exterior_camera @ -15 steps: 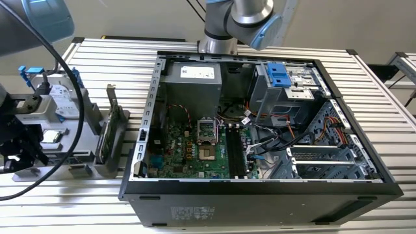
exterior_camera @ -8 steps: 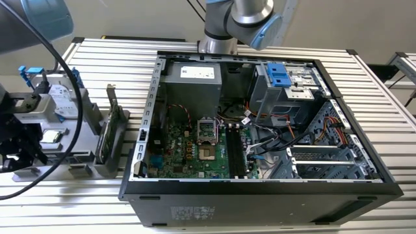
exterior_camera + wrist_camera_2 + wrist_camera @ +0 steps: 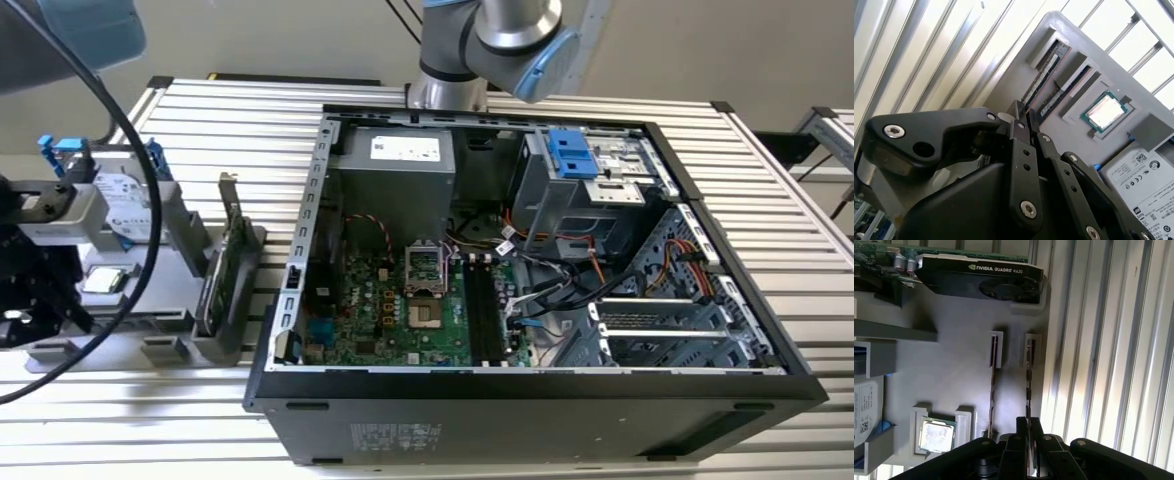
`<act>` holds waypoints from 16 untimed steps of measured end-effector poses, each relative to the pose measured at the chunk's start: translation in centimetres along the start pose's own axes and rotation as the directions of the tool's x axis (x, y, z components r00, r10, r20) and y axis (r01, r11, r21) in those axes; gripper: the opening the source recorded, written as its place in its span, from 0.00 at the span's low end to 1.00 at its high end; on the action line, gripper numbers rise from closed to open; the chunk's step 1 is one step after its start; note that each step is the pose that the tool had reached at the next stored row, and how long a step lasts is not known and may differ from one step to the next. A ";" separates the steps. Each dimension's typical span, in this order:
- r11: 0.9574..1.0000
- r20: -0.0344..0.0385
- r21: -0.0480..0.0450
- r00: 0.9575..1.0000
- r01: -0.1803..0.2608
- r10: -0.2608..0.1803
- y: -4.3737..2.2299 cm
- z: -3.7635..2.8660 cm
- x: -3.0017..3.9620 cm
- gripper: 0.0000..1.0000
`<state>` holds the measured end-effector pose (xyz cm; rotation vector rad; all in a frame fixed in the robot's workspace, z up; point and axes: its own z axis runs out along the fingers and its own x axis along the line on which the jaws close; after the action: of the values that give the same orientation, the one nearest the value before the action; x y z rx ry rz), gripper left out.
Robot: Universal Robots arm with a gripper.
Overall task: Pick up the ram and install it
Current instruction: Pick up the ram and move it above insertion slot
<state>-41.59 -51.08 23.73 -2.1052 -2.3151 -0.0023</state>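
Note:
Two ram sticks stand edge-on in slots of the grey fixture tray [image 3: 954,355]. In the first wrist view my gripper [image 3: 1028,429] sits over the ram [image 3: 1028,382] farther from the processor chip, its fingers close together with the stick's thin edge running in between them. This ram [image 3: 1043,77] is seated in its slot, and the second wrist view shows the gripper [image 3: 1020,112] at its end. The other ram stick [image 3: 992,390] sits in its own slot beside it. In the exterior view the arm's dark wrist [image 3: 34,290] hangs over the tray at the exterior view's left.
On the tray also sit a processor chip [image 3: 936,436], a hard drive [image 3: 1139,175] and a graphics card [image 3: 979,277]. The open computer case [image 3: 534,385] lies to the exterior view's right, its motherboard memory slots [image 3: 487,310] exposed. Ribbed aluminium table surrounds everything.

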 end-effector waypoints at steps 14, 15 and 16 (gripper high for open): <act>1.000 0.000 0.000 1.000 -0.015 0.015 -0.08 -1.74 0.03 0.00; 1.000 0.000 0.000 1.000 -0.015 0.015 -0.09 -1.88 0.03 0.00; 1.000 0.000 0.000 1.000 -0.016 0.016 -0.10 -1.99 0.03 0.00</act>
<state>-41.67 -51.08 25.72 -2.1238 -2.2981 -0.0027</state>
